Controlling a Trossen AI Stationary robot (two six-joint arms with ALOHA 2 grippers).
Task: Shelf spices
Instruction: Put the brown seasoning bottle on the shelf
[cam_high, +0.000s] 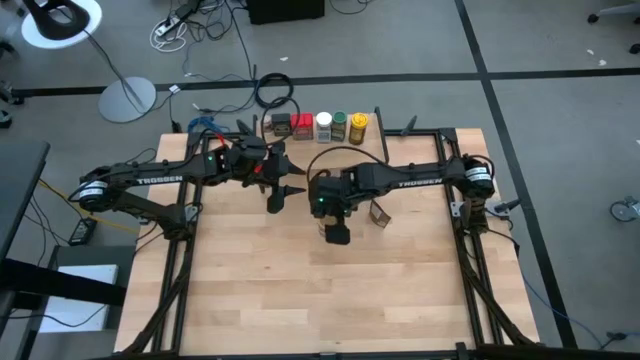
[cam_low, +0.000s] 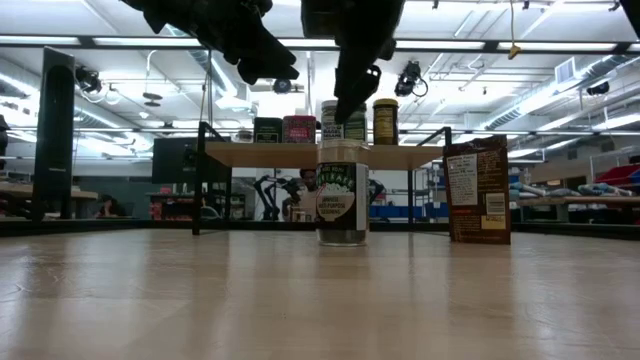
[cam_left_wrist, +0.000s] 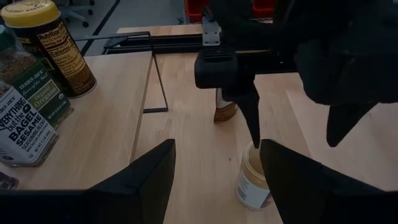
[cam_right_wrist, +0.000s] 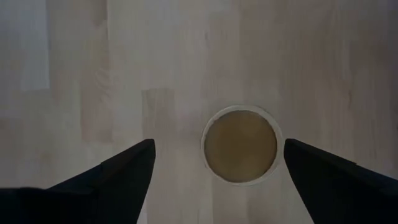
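A small tan-capped jar (cam_low: 342, 200) stands upright on the wooden table near its middle. My right gripper (cam_right_wrist: 219, 147) hangs open above it, pointing steeply down, one finger to each side of the cap (cam_right_wrist: 240, 145) and clear of it. A brown pouch about as tall as the jar stands on the table to its right. The shelf (cam_low: 300, 155) at the far edge carries a dark tin (cam_high: 280, 123), a red tin (cam_high: 302, 123), and white-lidded (cam_high: 323, 125), green (cam_high: 340, 125) and yellow-lidded (cam_high: 358, 125) jars. My left gripper (cam_high: 283, 193) waits open above the table, left of the jar, with nothing between its fingers.
Black frame rails (cam_high: 455, 215) run along the table's left and right sides. Bare wooden table (cam_high: 330, 300) spreads over the near half. Cables and a lamp base (cam_high: 127, 98) lie on the floor beyond the far edge.
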